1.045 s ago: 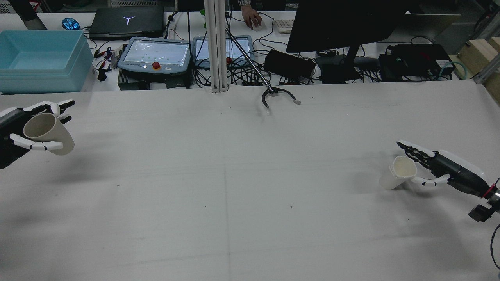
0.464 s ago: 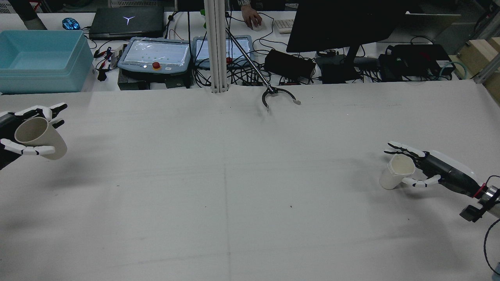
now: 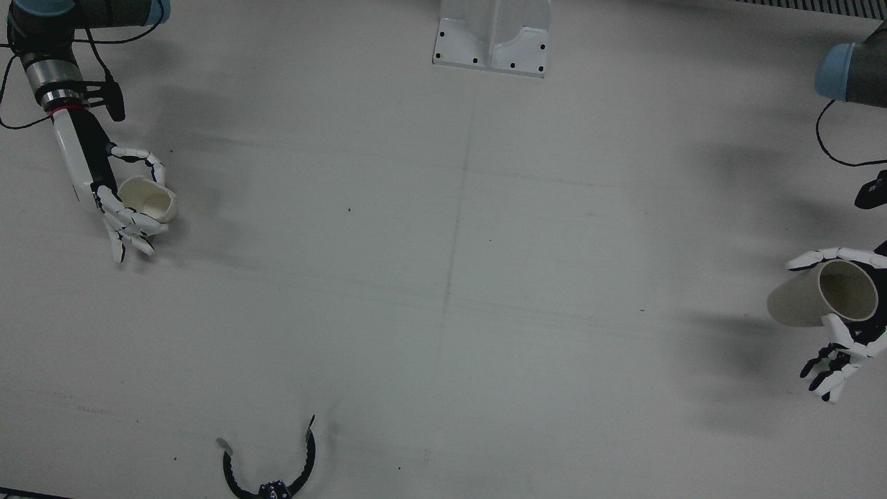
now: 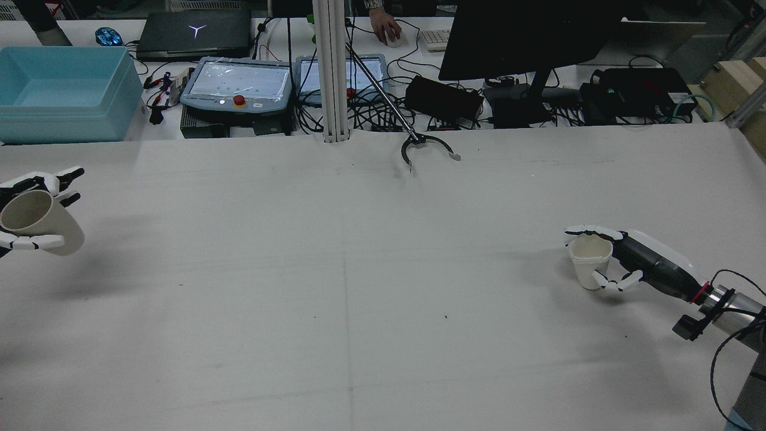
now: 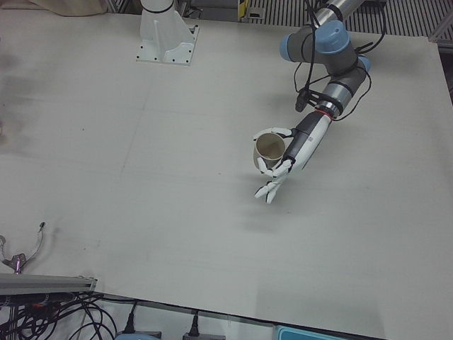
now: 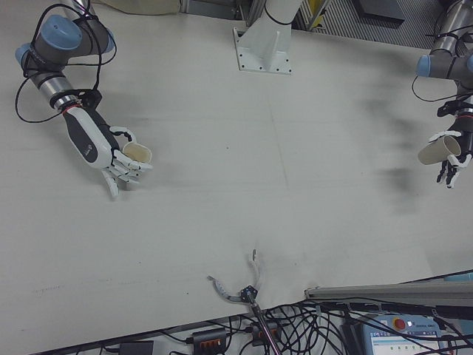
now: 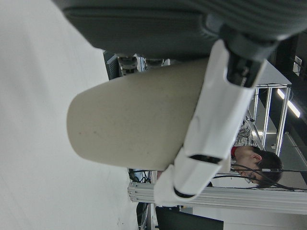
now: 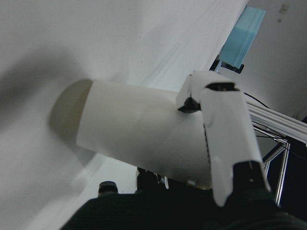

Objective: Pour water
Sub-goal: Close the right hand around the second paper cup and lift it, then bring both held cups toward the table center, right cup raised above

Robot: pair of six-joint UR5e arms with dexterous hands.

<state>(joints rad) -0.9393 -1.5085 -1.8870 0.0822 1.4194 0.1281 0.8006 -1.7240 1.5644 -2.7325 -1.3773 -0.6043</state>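
Observation:
My left hand (image 4: 37, 179) is shut on a beige cup (image 4: 39, 224) and holds it about upright, mouth up, above the table's left edge in the rear view. It also shows at the right of the front view (image 3: 821, 298) and in the left-front view (image 5: 269, 150). My right hand (image 4: 634, 258) is shut on a white cup (image 4: 589, 266), held tipped slightly away from the hand, low over the table at the right. It also shows in the front view (image 3: 147, 201). I cannot tell whether its base touches the table.
A black reacher claw (image 4: 426, 147) lies at the table's far edge near a white post (image 4: 333, 72). A blue bin (image 4: 66, 90), pendants, cables and a monitor stand beyond that edge. A white pedestal base (image 3: 493, 38) sits at the robot's side.
My left hand moved further left and slightly down with the beige cup. My right hand moved inward to the left and tipped the white cup from upright slightly away from the hand.

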